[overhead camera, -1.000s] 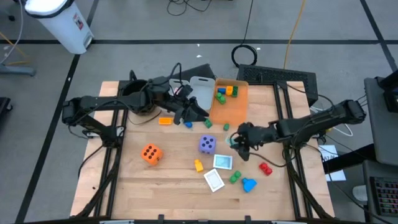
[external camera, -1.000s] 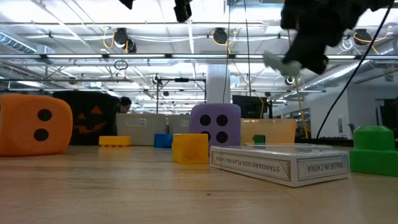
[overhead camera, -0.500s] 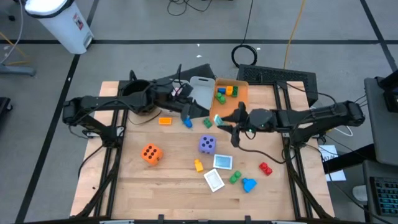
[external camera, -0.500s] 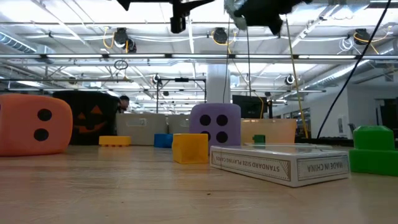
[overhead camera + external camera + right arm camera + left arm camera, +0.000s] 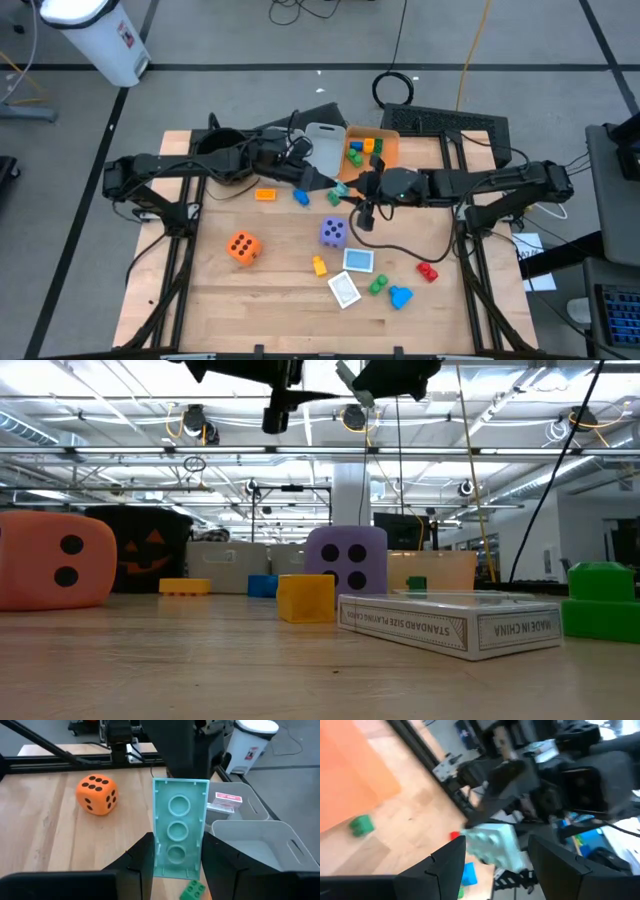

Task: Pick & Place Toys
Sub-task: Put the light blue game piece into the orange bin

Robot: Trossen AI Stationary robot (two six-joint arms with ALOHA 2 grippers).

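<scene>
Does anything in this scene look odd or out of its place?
Mostly the toys lie loose on the wooden table as expected. One oddity: the right pincer holds a pale teal studded plastic brick in the air, directly facing the open left pincer, as if handing it over.

A: Look at that worktop (image 5: 270, 290), pale wood planks, smooth with a dull sheen.

B: And the teal block (image 5: 178, 833) is moulded plastic, slightly glossy, round hollows on its underside. The right claw (image 5: 175, 870) has matt black fingers.

A: Orange die (image 5: 97, 794) looks soft and matt, foam-like. Purple die (image 5: 347, 558) the same.

B: The card box (image 5: 445, 623) is printed paperboard, and the orange bin (image 5: 372, 170) is translucent plastic.
</scene>
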